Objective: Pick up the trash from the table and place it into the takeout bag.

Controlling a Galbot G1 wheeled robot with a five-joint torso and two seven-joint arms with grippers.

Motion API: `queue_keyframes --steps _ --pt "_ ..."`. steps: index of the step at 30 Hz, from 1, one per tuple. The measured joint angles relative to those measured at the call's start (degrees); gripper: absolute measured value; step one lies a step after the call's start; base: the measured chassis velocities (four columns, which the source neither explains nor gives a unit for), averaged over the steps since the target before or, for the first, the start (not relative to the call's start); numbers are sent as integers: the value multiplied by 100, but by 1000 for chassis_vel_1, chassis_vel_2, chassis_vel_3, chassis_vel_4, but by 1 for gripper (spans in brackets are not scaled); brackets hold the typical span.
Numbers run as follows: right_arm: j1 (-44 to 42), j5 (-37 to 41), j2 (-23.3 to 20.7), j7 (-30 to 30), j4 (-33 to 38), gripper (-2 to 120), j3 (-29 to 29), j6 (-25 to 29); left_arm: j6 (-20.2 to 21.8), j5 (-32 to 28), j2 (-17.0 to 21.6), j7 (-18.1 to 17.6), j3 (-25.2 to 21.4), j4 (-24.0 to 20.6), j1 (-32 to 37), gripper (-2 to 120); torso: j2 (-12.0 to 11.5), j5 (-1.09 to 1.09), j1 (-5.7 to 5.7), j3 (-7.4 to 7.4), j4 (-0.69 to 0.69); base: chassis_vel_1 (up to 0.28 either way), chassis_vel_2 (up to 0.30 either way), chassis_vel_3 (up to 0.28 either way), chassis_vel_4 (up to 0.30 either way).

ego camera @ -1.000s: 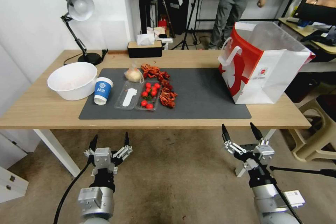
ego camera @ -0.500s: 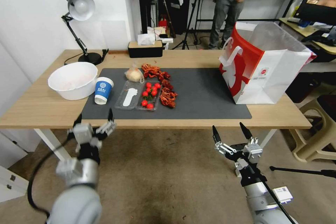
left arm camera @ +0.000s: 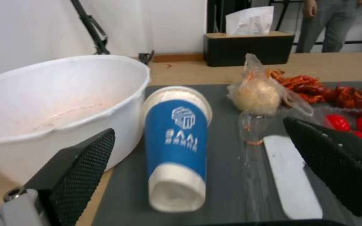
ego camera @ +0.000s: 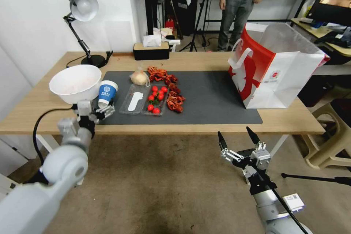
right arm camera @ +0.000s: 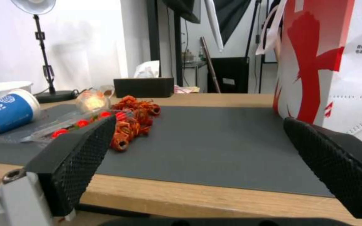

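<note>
A long light-wood bench (ego camera: 204,62) on white legs stands against a white wall, with a dark grey mat (ego camera: 212,98) laid across its middle and a brownish, stained floor (ego camera: 175,182) below. At the far left corner a black desk lamp (ego camera: 81,7) leans over the wood, and a black tissue box (ego camera: 151,51) sits at the back edge; tripods and cables crowd the room behind. The takeout bag (ego camera: 278,69) stands open on the right end of the mat, white-sided, its printed face bearing a red figure, white loop handles hanging; small print and a square code show on the white side but are too small to read. At the left end lies the blue-and-white paper cup (ego camera: 106,94) on its side, just beside the large white bowl (ego camera: 75,82); its blue band carries a white logo with a line of characters I cannot make out. Near it sit a clear bag of pale food (ego camera: 139,77), a clear tray of red tomatoes (ego camera: 155,99), another clear tray holding a white strip (ego camera: 134,100), and a heap of red shells (ego camera: 172,91). The left gripper (ego camera: 95,110) hovers at the bench's near edge, fingers (left arm camera: 80,163) spread wide either side of the cup, touching nothing. The right gripper (ego camera: 238,139) hovers in front of the front edge, well apart from the bag, its fingers (right arm camera: 331,160) spread and empty
</note>
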Motion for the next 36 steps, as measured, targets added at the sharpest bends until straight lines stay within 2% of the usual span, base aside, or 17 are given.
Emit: queue_keyframes --steps 3,7,12,17,21,33,36 --pt "0 -4 -7 19 -2 100 41 -19 426 -345 68 89 129 237 -493 100 0 1 0 0 -2 0 0 0 0" --pt "2 -4 -43 33 -23 100 93 -27 739 -422 80 183 252 447 -775 100 0 1 0 0 0 0 0 0 0" --pt "19 26 -109 67 -36 100 169 -61 994 -467 -16 123 422 624 -956 100 0 1 -2 -1 -1 0 0 0 0" --pt "48 45 -132 82 -43 100 182 -79 1045 -474 -61 72 499 714 -1041 100 0 1 -2 -1 0 0 0 0 0" --pt "100 60 -149 104 -96 100 192 -99 1260 -697 -156 -236 730 1043 -1378 100 0 1 -2 -1 -1 0 0 0 0" --pt "112 59 -163 133 -128 100 208 -98 1901 -1259 -259 -720 895 1339 -1766 100 0 1 -2 -1 0 0 0 0 0" --pt "117 59 -168 139 -129 100 209 -98 2000 -1535 -283 -738 887 1396 -1799 93 0 1 -1 -1 0 0 0 0 0"
